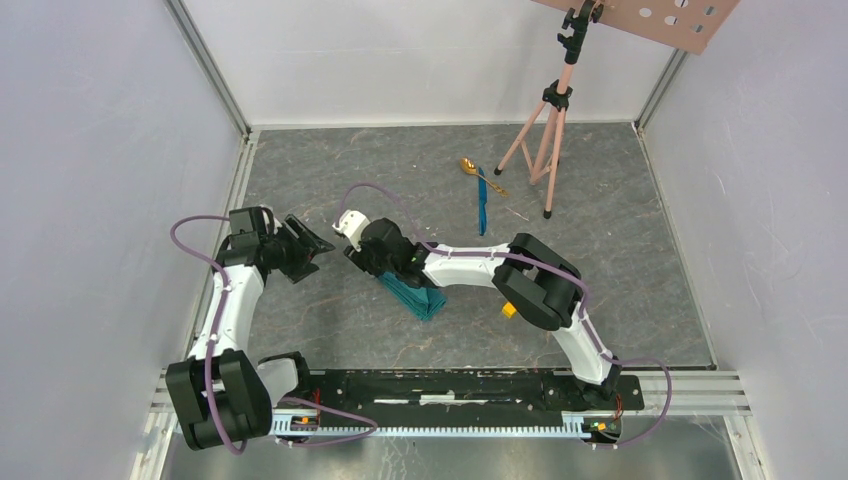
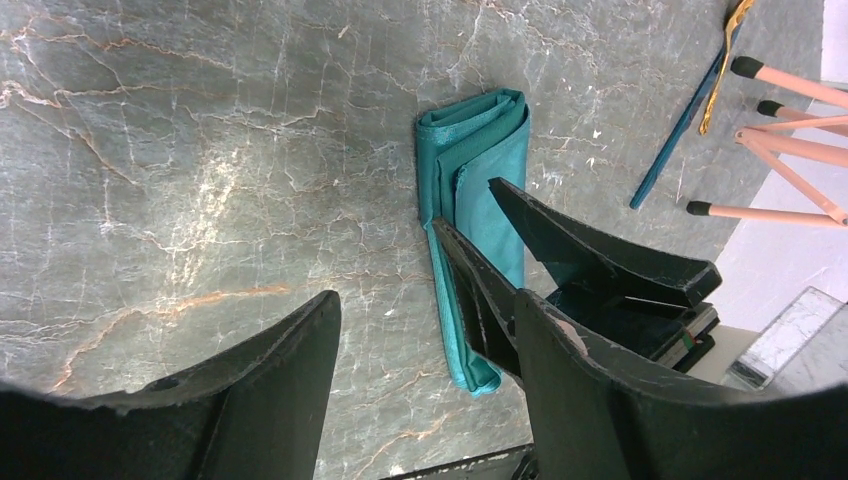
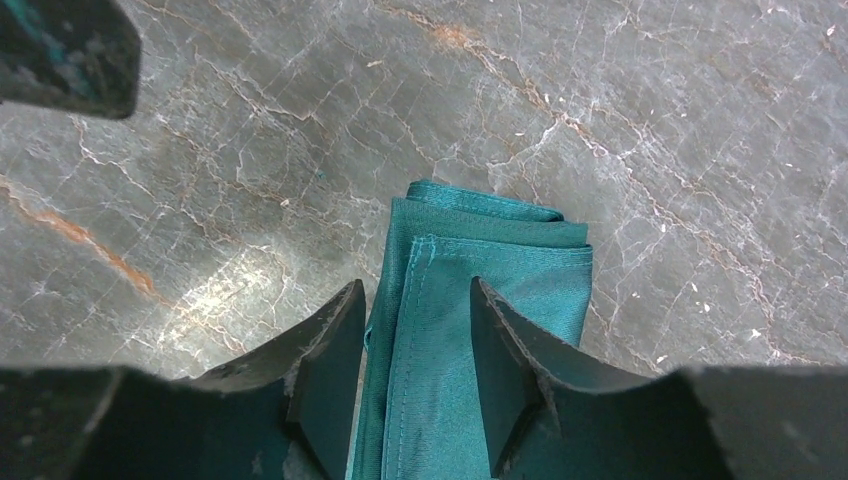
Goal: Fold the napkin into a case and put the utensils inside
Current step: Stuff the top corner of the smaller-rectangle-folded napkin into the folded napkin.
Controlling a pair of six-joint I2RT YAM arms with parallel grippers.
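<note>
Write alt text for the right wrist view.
The right hand hangs low over a folded teal napkin. Its two black fingers are apart, and a strip of the cloth shows between them. The napkin lies as a narrow layered bundle on a grey marbled table.

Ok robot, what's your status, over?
Left gripper open, empty. Right gripper open, straddling the folded napkin. Spoon and knife outside, near tripod. Nothing in the way.
</note>
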